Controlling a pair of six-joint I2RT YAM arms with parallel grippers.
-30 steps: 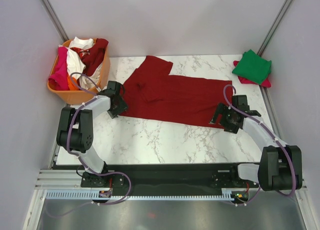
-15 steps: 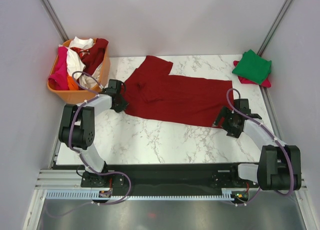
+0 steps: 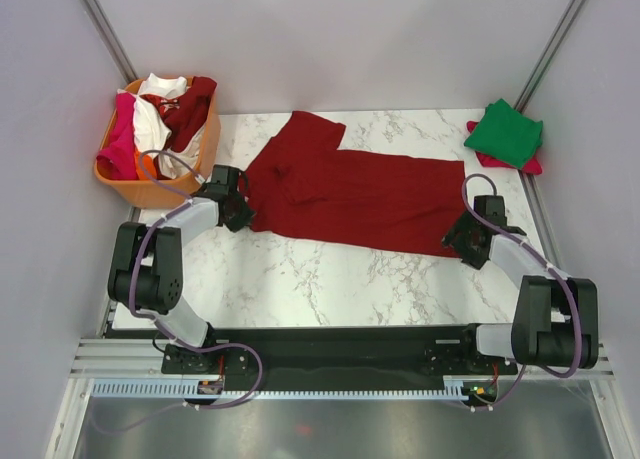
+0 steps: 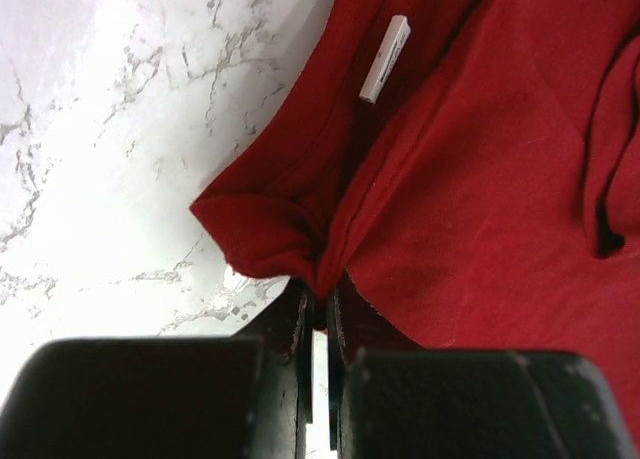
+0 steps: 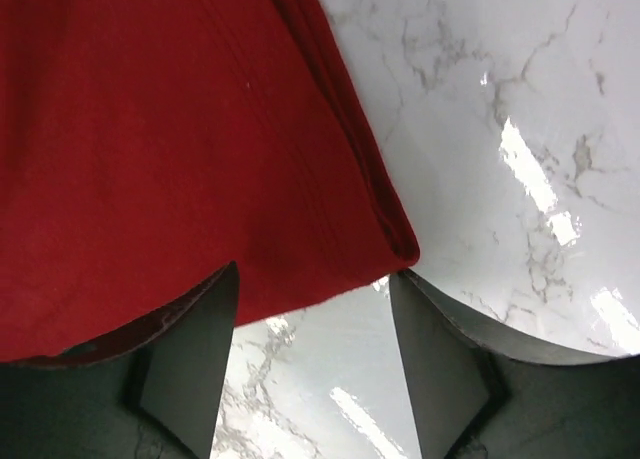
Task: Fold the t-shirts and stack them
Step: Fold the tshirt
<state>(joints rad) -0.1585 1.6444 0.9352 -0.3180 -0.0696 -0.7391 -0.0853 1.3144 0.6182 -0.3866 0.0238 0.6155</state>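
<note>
A dark red t-shirt (image 3: 350,189) lies spread flat across the marble table (image 3: 300,274). At the shirt's left edge, my left gripper (image 3: 240,211) is shut on a pinched fold of the dark red cloth (image 4: 318,279). A white label (image 4: 385,59) shows farther up the shirt. My right gripper (image 3: 463,237) stands open at the shirt's near right corner (image 5: 395,241). Its fingers (image 5: 190,329) straddle that corner low over the table, with nothing gripped between them. A folded green t-shirt (image 3: 508,131) rests on a folded pink-red one (image 3: 530,165) at the far right.
An orange basket (image 3: 150,191) on the table's far left corner holds white (image 3: 155,119), dark red (image 3: 190,109) and pink (image 3: 118,144) shirts. Grey walls and metal posts close in the sides. A black rail with the arm bases runs along the near edge.
My left gripper has shut on the shirt's left edge and barely moved. My right gripper has moved right, up to the shirt's near right corner, with its jaws somewhat narrower.
</note>
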